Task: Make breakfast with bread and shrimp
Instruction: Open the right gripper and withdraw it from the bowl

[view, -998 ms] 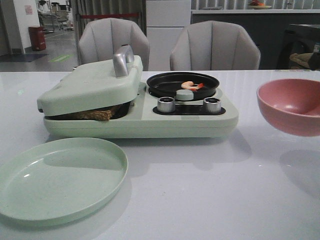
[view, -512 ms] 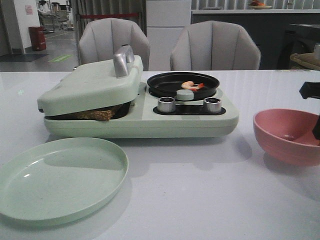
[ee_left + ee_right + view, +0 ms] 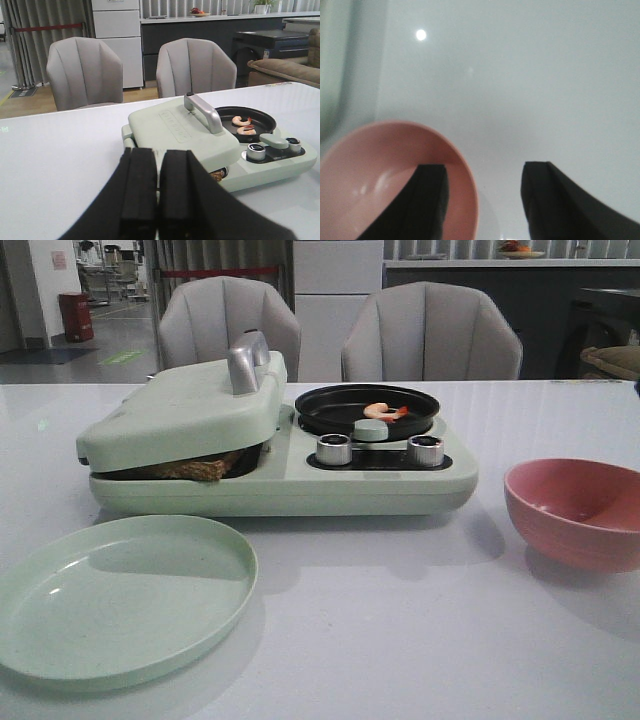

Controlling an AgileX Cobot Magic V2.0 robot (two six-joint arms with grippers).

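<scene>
A: Bread (image 3: 190, 469) was seen under the shut lid (image 3: 180, 410) of the green cooker (image 3: 380, 485). Only its brown edge could be seen, poking out at the front of the cooker.

B: Where was the shrimp (image 3: 383, 411) found?

A: It was found in the black pan (image 3: 366, 410) on the cooker, behind the two silver knobs (image 3: 333, 449).

B: What was set near the cooker?

A: A green plate (image 3: 120, 595) was laid on the white table (image 3: 420, 630) in front of the cooker. A pink bowl (image 3: 575, 512) was set to the right of the cooker.

B: How were the grippers seen?

A: The left gripper (image 3: 158, 192) was pressed together, with nothing held. The right gripper (image 3: 485, 200) was spread wide over the rim of the pink bowl. One finger (image 3: 427, 200) was seen over the bowl and the other over the table. Nothing was pinched.
</scene>
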